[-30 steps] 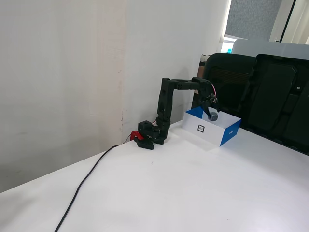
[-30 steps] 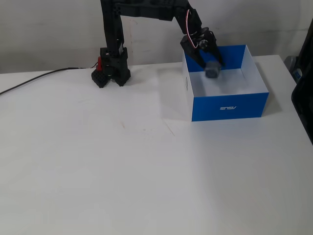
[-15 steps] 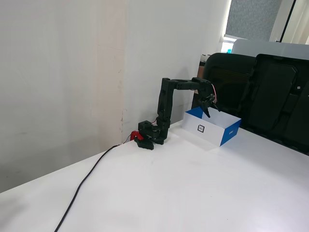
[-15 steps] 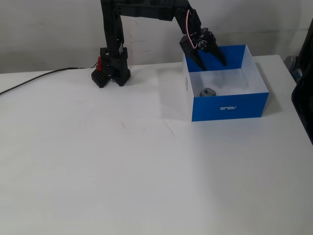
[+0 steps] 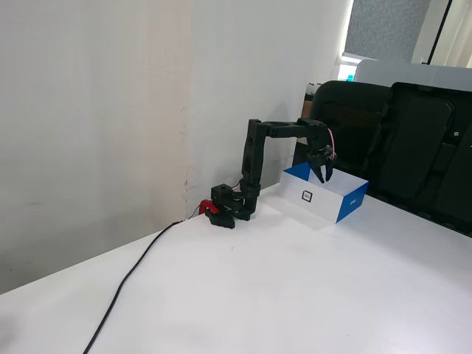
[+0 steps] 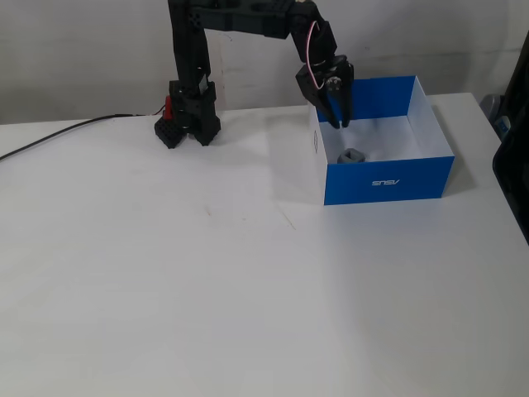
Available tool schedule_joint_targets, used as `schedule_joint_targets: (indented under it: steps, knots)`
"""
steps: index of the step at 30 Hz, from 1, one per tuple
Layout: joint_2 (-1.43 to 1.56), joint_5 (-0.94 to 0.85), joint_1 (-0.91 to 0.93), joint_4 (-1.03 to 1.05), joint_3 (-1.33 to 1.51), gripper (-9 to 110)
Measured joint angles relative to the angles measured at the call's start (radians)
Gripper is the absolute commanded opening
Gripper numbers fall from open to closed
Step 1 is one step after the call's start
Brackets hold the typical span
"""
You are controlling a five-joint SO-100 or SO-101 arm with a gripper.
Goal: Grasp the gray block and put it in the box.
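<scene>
A black robot arm stands at the back of a white table (image 6: 207, 289), its base (image 6: 188, 124) close to a pale wall. The arm rises from the base, reaches across to the right in both fixed views, and bends down at the wrist. Its gripper (image 6: 339, 122) points downward above the left part of the box (image 6: 388, 178). The 2 fingers look drawn close together with nothing between them, and they touch neither the box nor the block. In the side-on fixed view the gripper (image 5: 322, 177) hangs just over the box's (image 5: 352, 206) rim, too small there to judge the gap between the fingers.

The gray block (image 6: 354, 155) lies on the white floor inside the box, near the front blue wall and toward the left side, just below and slightly right of the fingertips in the frontal fixed view. It is clear of the gripper. The side-on view hides it behind the box wall.

The box is blue and white both outside and inside, open at the top, sitting near the table's back right. A small square black mark (image 5: 308, 196) shows on its white side. A black cable (image 5: 133, 273) runs from the base across the table toward the left. The wide front half of the table is bare. Dark chairs (image 5: 413, 140) stand beyond the table's right edge in the side-on view.
</scene>
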Motion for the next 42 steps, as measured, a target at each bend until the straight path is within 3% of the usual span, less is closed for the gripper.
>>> schedule_joint_targets:
  steps: [9,29,42]
  knots:
    - [0.057,0.0,-0.083,0.083,-0.034,0]
    - [0.318,-0.012,-0.477,0.29,-0.043,0]
    - [0.683,-0.078,-0.696,0.29,0.229,0]
